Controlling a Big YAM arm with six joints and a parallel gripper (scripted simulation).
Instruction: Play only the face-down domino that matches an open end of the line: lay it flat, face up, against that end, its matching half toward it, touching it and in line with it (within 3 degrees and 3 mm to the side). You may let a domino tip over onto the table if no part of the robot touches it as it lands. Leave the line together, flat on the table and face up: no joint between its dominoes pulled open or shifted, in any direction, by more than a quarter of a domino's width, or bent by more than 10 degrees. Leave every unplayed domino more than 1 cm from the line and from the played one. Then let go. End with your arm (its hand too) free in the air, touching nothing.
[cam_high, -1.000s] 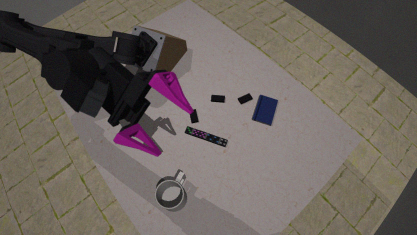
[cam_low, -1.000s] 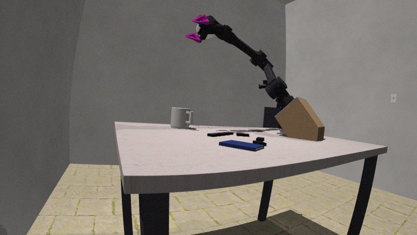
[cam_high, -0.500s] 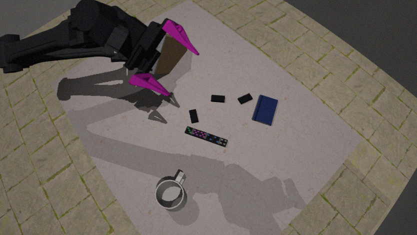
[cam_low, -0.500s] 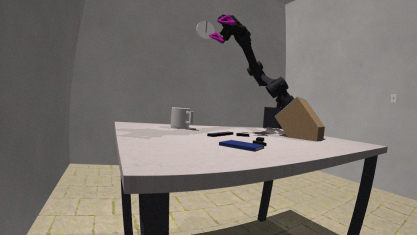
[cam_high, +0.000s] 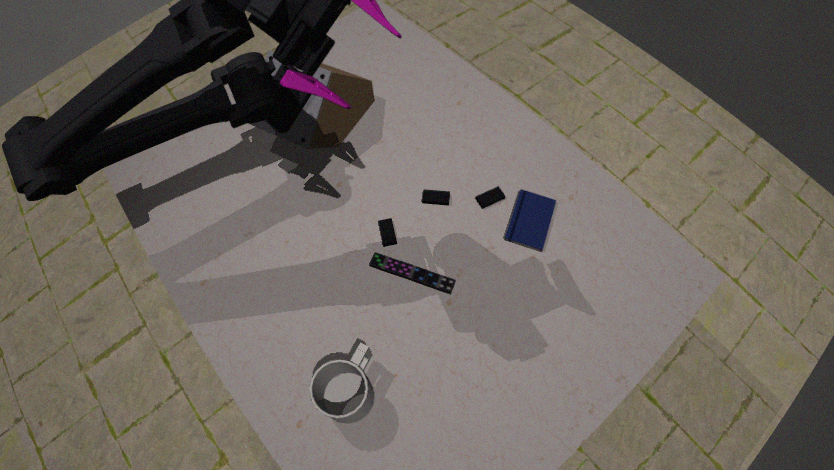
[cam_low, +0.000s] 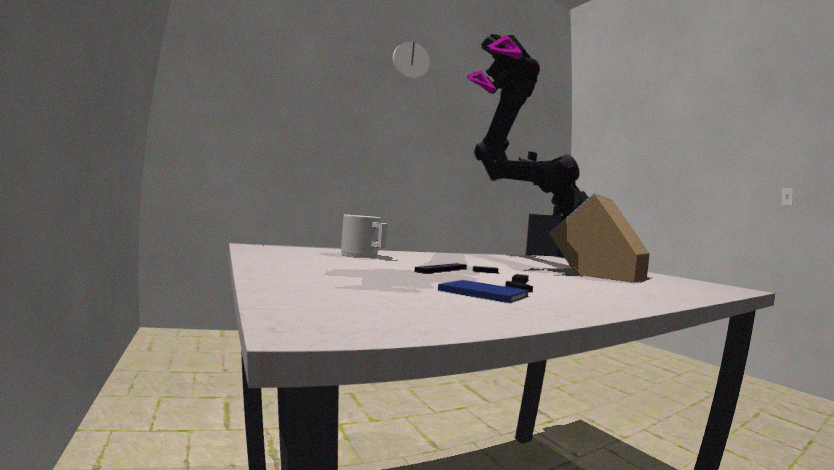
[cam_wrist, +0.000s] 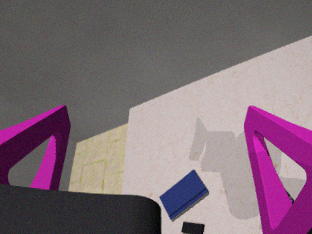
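With the tool (cam_high: 374, 72) (cam_low: 479, 63) (cam_wrist: 157, 115) released, wide open, high in air above the worktop (cam_high: 612, 262) (cam_low: 350, 326) (cam_wrist: 250, 80); far below it, inside the edges, to the domino line (cam_high: 411, 273) (cam_low: 440, 267) and face-down dominoes (cam_high: 435, 197) (cam_low: 485, 269) (cam_wrist: 192, 228).
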